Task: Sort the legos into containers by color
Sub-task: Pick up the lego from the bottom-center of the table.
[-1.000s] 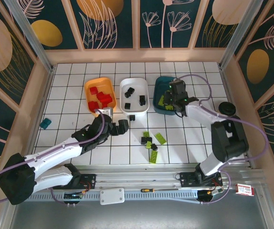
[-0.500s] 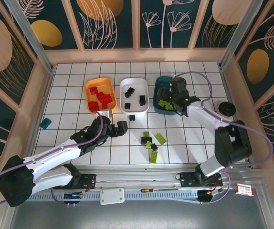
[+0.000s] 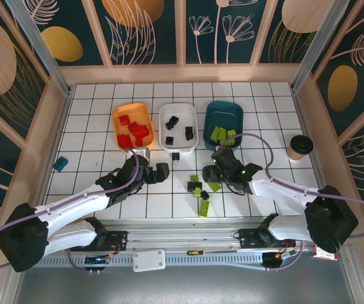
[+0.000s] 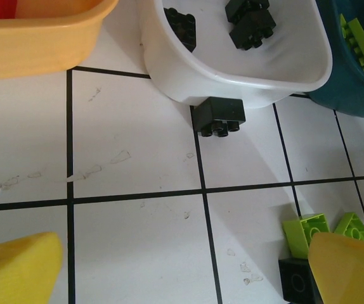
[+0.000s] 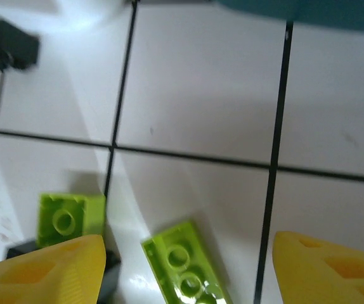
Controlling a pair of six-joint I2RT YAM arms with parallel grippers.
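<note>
**Sorting status.** The orange tray (image 3: 134, 106) holds red bricks (image 3: 137, 132), the white tray (image 3: 179, 107) holds black bricks (image 3: 188, 132), and the teal tray (image 3: 226, 114) holds green bricks (image 3: 219, 133). The scheme in use is one color per tray.

**Remaining work.** A cluster (image 3: 198, 191) of green and black bricks lies on the table (image 3: 93, 126) near the front edge, between the two arms. A single black brick (image 4: 219, 116) sits against, or just beside, the near wall of the white tray, outside it. The task appears well advanced but not complete.

**Right gripper** (image 5: 188, 253). The jaws stand apart and carry nothing. The fingers flank a green plate (image 5: 183, 266) that lies flat on the table, with a green brick (image 5: 71, 218) just beside it. This stance suits a descent onto the plate, which belongs in the teal tray ahead. The plate lies diagonal to the jaws and is thin, so the grip likely needs a low, square closure. The neighbouring pieces sit close to the left finger and could be nudged or caught.

**Left gripper** (image 3: 151, 166). The jaws are fully spread and empty. It hovers over bare tile and faces the single black brick. This placement suits taking that brick, after which only a short lift over the white wall should be needed.
</note>
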